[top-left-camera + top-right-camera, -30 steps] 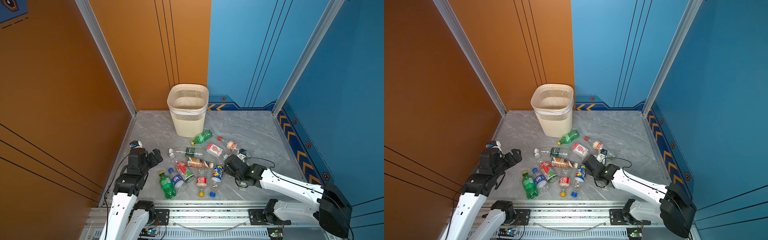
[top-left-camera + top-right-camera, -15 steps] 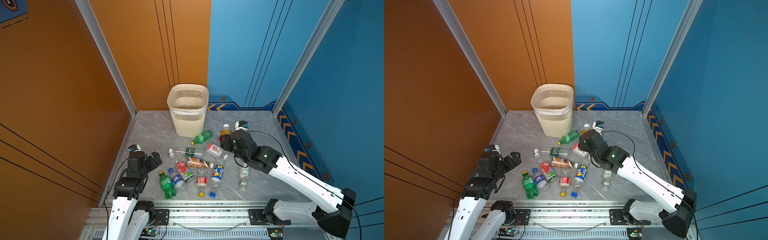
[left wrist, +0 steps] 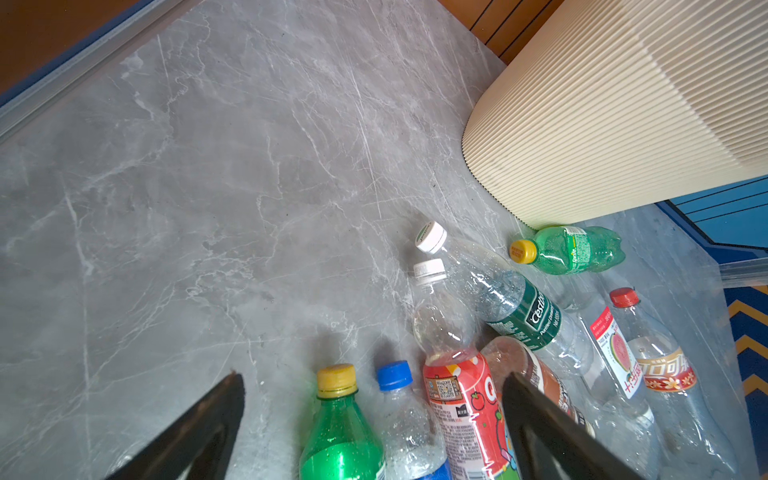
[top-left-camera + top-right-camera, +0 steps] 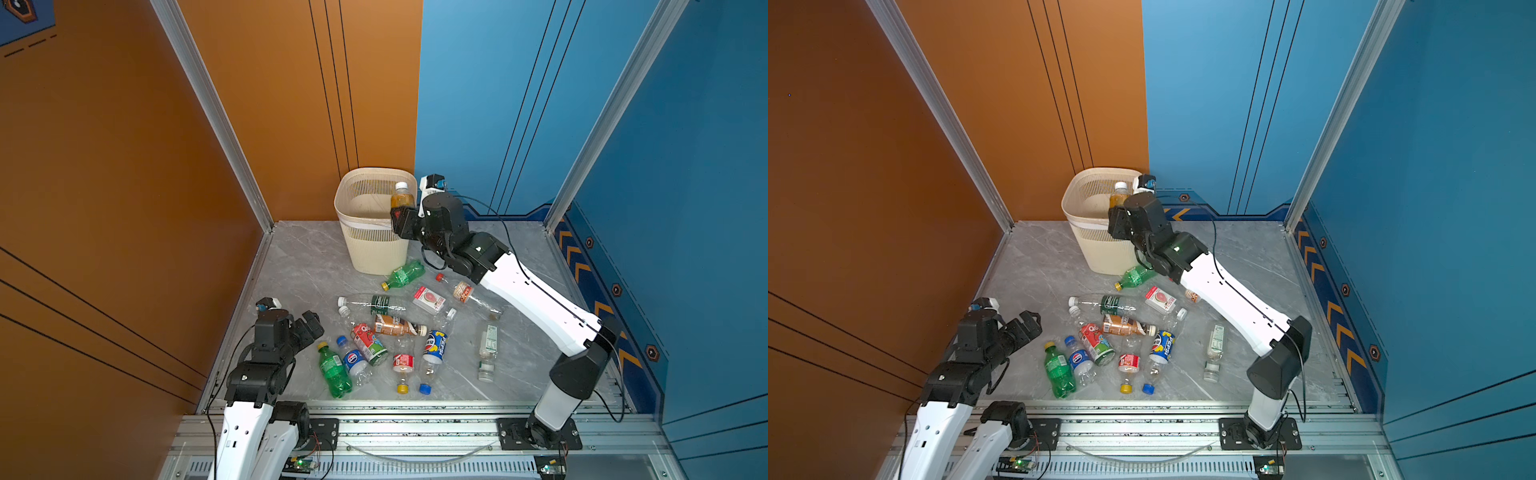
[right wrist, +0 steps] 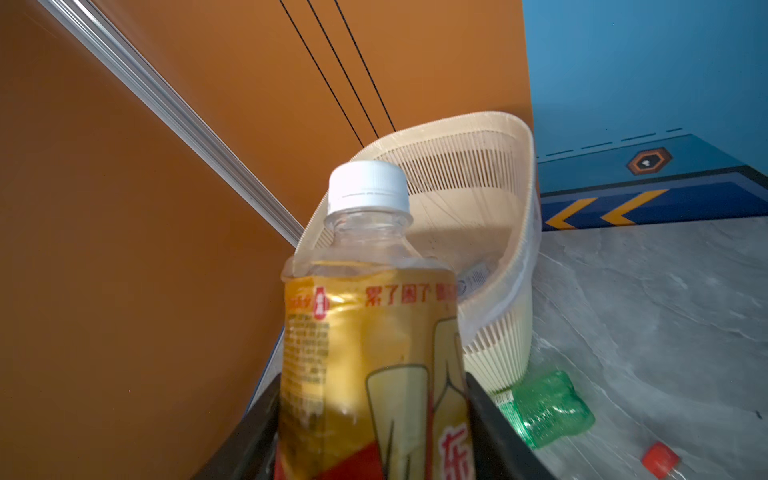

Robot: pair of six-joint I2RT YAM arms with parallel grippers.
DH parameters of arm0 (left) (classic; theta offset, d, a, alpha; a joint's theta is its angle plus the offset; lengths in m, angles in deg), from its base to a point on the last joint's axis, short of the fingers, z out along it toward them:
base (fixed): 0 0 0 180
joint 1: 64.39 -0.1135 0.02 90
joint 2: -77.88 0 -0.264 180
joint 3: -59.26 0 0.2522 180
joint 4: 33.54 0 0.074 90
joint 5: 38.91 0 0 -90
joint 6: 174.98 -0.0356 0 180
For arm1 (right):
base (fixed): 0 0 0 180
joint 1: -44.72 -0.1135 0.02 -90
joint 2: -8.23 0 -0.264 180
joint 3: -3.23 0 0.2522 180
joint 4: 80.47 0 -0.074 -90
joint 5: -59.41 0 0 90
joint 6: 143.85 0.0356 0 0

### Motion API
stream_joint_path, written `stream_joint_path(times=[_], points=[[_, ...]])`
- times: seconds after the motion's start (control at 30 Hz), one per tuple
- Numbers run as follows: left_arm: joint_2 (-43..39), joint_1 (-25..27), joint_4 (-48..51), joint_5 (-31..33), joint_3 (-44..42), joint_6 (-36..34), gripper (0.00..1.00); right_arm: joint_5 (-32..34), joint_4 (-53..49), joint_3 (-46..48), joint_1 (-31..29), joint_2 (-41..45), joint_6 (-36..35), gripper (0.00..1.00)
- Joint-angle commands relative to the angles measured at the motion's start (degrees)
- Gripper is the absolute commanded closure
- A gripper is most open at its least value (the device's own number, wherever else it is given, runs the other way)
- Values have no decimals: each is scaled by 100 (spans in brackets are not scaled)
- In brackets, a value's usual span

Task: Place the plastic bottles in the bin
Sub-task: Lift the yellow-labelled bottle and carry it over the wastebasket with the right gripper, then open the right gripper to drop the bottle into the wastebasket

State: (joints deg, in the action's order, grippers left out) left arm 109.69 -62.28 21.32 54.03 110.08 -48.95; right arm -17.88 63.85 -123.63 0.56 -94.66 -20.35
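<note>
The cream ribbed bin (image 4: 374, 249) (image 4: 1096, 249) (image 5: 498, 137) stands at the back of the grey floor. My right gripper (image 4: 402, 214) (image 4: 1117, 218) (image 5: 372, 399) is shut on a yellow-labelled, white-capped bottle (image 4: 402, 197) (image 4: 1119, 195) (image 5: 365, 332), held upright at the bin's near right rim. Several plastic bottles (image 4: 390, 328) lie scattered on the floor in front of the bin. My left gripper (image 4: 309, 328) (image 4: 1027, 326) (image 3: 372, 378) is open and low, just left of a green bottle (image 4: 332, 370) (image 3: 336, 436) and a blue-capped Pepsi bottle (image 4: 353, 361).
A small green bottle (image 4: 405, 274) (image 3: 573, 249) lies against the bin's base. A clear bottle (image 4: 487, 349) lies alone at the right. Orange wall on the left, blue wall on the right. A metal rail (image 4: 395, 415) runs along the front edge.
My right gripper has risen from the floor near the front with the yellow-labelled bottle and travelled back to the bin's rim. The left arm has barely moved.
</note>
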Motion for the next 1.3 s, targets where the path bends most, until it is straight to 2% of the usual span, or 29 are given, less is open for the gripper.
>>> stream_joint_path(times=[0.0, 0.3, 0.57, 1.0, 1.1, 1.27], points=[[-40, -57, 195, -139, -32, 53, 2, -298, -14, -809, 118, -510, -282, 43], [-44, -87, 274, -194, -41, 103, 2, -593, -78, -2643, 356, -2155, -291, 44], [-50, -93, 285, -286, -115, 223, 2, -1030, 299, -3115, 765, -2875, -143, 43], [-132, -98, 381, -303, -89, 297, 2, -1348, 661, -3630, 776, -3503, 34, 43], [-137, -105, 403, -295, -84, 306, 2, -1353, 689, -3658, 774, -3515, 17, 38], [-149, -104, 433, -329, -71, 349, 2, -1315, 719, -3700, 788, -3399, -125, 17]])
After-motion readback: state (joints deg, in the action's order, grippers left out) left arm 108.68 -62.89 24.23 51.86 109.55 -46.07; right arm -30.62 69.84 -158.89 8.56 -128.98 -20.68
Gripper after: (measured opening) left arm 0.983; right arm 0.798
